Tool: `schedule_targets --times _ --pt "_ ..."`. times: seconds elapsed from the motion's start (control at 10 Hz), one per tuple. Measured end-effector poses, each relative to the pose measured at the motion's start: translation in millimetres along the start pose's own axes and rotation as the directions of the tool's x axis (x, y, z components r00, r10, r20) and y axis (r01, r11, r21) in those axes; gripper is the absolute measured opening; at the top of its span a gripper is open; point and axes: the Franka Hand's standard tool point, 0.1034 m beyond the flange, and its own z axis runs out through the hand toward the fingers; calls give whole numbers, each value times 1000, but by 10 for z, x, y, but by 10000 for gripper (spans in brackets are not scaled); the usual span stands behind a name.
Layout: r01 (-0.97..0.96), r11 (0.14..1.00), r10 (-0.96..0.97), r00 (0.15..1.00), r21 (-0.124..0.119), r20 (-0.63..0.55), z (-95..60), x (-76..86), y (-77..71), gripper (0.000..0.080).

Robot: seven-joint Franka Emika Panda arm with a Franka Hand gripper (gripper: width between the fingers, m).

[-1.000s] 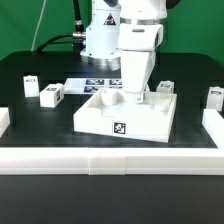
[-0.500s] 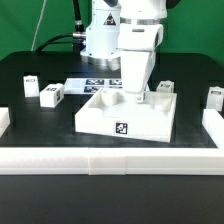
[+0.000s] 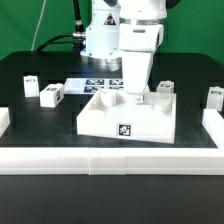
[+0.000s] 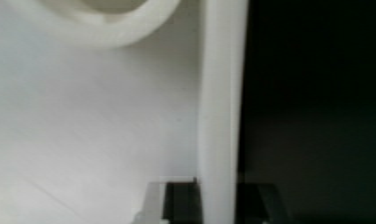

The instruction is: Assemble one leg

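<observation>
While low inside the white tray (image 3: 100, 122), jaws closed on a wall; leg (image 3: 50, 95) outside.

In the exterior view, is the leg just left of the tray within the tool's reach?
Probably yes: the leg stands apart, uncovered; the tool must first lift clear of the tray.

Inside the tray (image 3: 100, 122), the fingertips of the claw (image 3: 134, 98) clamp a wall. The wrist view is blurred, and the round hole (image 4: 107, 18) is cut by its edge. The arm (image 3: 140, 40) is cropped at the top.
</observation>
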Motion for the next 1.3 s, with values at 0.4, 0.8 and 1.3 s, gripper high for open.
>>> schedule_targets --times 0.4,0.8,1.3 --pt "106 994 -106 994 -8 13 0 212 259 57" --pt "132 991 -132 991 -6 15 -1 197 274 57" --pt "206 978 -205 979 -27 10 -4 322 520 57"
